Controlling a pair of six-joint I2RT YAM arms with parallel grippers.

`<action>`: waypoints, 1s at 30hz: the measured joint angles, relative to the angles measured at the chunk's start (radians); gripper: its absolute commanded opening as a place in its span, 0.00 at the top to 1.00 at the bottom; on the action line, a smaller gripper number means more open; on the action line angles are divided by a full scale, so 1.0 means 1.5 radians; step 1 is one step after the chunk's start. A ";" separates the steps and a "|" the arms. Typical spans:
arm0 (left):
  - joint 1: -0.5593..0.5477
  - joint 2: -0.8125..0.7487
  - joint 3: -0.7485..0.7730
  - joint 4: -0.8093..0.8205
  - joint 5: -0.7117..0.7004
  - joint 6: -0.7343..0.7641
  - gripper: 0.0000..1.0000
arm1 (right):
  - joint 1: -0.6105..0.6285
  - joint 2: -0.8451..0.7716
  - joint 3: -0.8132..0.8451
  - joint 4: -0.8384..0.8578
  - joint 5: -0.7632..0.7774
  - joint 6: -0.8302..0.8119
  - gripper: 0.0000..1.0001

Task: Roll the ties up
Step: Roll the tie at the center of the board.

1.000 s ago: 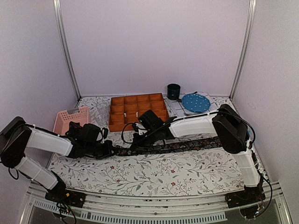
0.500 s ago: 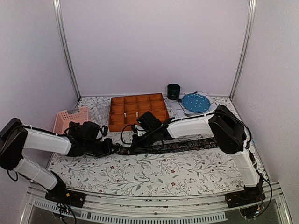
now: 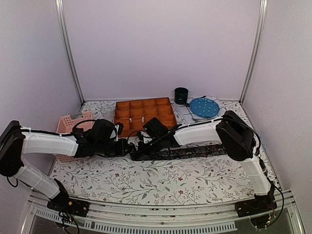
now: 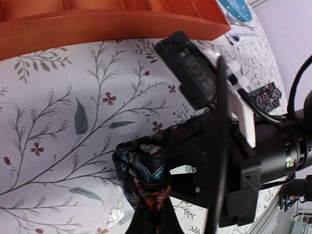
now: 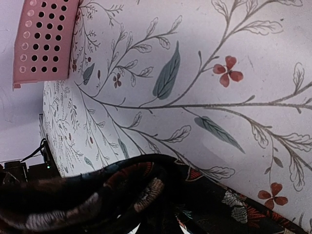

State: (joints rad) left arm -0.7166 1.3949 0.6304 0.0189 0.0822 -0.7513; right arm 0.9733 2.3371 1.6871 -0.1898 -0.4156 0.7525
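One dark floral tie [image 3: 195, 151] lies in a strip across the middle of the table, its wider end to the right. At its left end the fabric is doubled over into a small fold [image 4: 142, 168]. My left gripper [image 3: 127, 147] is shut on that fold from the left; in the left wrist view its jaws [image 4: 148, 207] pinch the fabric. My right gripper [image 3: 138, 151] meets it from the right, shut on the tie close beside the left one. In the right wrist view, bunched tie fabric [image 5: 122, 195] covers the fingers.
An orange compartment tray [image 3: 144, 114] stands just behind the grippers. A pink perforated basket [image 3: 73, 122] is at the left. A dark cup [image 3: 181, 95] and a blue dotted plate [image 3: 204, 106] sit at the back right. A floral cloth [image 3: 161, 183] covers the table.
My left gripper has moved right and slightly back with the tie's left end, folding it over toward the right gripper. The right gripper has barely shifted.
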 measured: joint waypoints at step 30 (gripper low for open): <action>-0.032 0.082 0.108 -0.184 -0.173 0.056 1.00 | -0.017 -0.045 -0.129 0.126 -0.025 0.034 0.95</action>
State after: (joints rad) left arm -0.7650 1.5173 0.7925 -0.2569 -0.1768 -0.6666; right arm 0.9485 2.2692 1.4929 -0.0006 -0.4526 0.8040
